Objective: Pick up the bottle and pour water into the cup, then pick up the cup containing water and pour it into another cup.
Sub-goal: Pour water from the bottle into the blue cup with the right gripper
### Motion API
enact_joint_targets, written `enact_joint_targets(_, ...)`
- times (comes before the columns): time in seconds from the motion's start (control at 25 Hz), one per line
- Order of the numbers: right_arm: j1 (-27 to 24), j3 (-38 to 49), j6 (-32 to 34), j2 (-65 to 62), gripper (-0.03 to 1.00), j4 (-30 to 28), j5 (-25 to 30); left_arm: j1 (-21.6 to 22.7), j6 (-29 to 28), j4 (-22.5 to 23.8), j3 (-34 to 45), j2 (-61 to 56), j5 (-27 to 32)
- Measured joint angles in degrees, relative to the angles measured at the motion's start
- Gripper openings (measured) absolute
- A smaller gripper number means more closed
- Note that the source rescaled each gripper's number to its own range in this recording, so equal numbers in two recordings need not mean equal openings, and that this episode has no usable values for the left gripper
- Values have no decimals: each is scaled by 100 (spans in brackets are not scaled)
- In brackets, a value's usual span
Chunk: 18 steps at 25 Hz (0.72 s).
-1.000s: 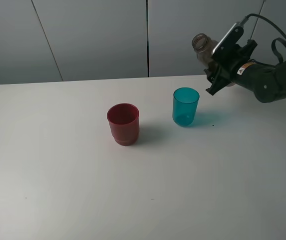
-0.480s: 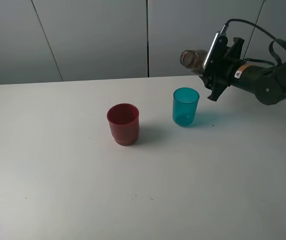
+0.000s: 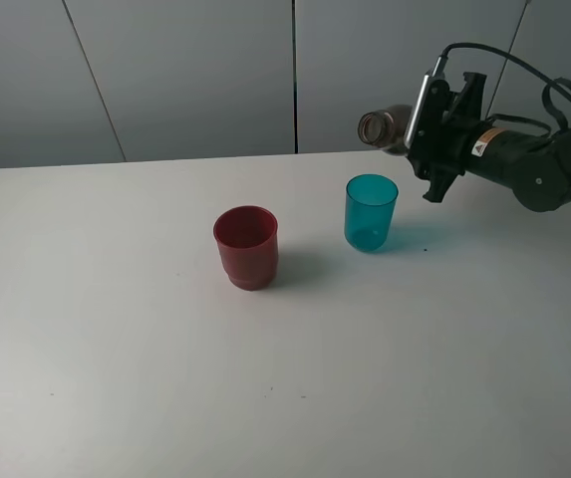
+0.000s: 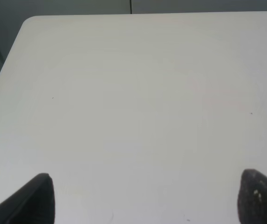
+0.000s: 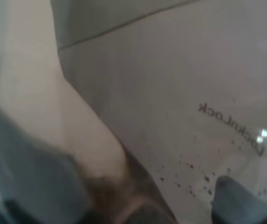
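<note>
My right gripper [image 3: 423,127] is shut on the smoky grey-brown bottle [image 3: 385,126] and holds it tipped nearly level, mouth pointing left, above and just behind the teal cup [image 3: 371,212]. The teal cup stands upright on the table right of centre. The dark red cup [image 3: 246,246] stands upright to its left. In the right wrist view the translucent bottle wall [image 5: 180,107] fills the frame. My left gripper [image 4: 142,198] is open over bare table; it is out of the exterior high view.
The white table [image 3: 116,349] spreads around both cups. Grey wall panels [image 3: 195,70] rise behind its far edge. The table's far corner [image 4: 28,23] shows in the left wrist view.
The right gripper has rotated the bottle from tilted upward to nearly level, and its mouth has moved left and a little lower, toward the teal cup. The cups have not moved.
</note>
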Motion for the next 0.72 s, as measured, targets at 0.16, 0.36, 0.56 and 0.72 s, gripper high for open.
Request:
enact_joint_targets(0.16, 0, 0, -186, 0, 2, 93, 0, 0, 0, 0, 0, 0, 0)
enact_joint_targets(0.36, 0, 13, -254, 0, 2, 93, 23, 0, 0, 0, 0, 0, 0)
enact_joint_targets(0.56, -25, 127, -340, -9, 2, 93, 23, 0, 0, 0, 0, 0, 0)
enact_joint_targets(0.72, -38, 130, -531, -9, 2, 93, 34, 0, 0, 0, 0, 0, 0)
